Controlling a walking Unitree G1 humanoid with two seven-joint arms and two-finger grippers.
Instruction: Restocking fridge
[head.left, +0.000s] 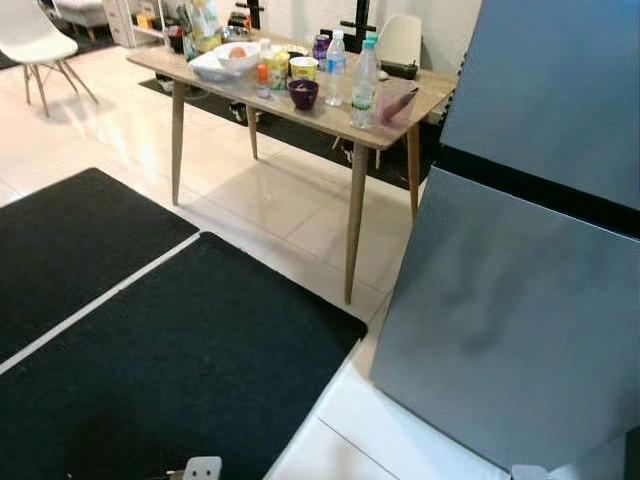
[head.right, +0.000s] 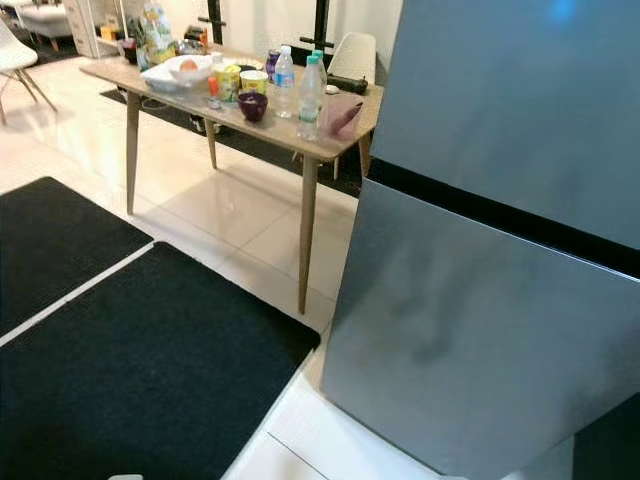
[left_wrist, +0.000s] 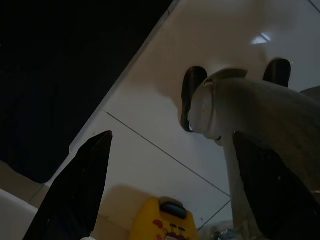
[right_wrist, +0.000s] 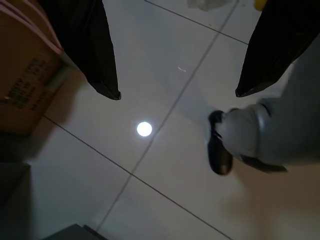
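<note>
Facing the fridge (head.right: 500, 230) close up, doors shut, grey front taking the robot's right side of the head view. Stock sitting on the tabletop (head.left: 420, 100), beyond and left of the fridge: two water bottles (head.left: 364, 85) upright near the fridge-side corner, purple bowl (head.left: 303, 93) just left of them, yellow cup (head.left: 303, 67) behind that, white bowl (head.left: 237, 57) with something orange in it further left, small orange-capped bottle (head.left: 262, 76) between. Probably grouped on that end to keep the carry to the fridge short (a guess). Black mats (head.left: 180, 370) on the floor left of the fridge, white chair (head.left: 35, 45) far left.

Both arms hanging idle, pointing at floor tiles. Left gripper (left_wrist: 170, 190): jaws spread wide, nothing between them; yellow object (left_wrist: 165, 222) on the floor below, robot's own foot (left_wrist: 195, 100) nearby. Right gripper (right_wrist: 177, 85): jaws wide apart too, empty, cardboard box (right_wrist: 25, 95) off to one side.

Nothing picked yet, fridge not opened. Likely next: door first, or walk to the tabletop for the bottles.
</note>
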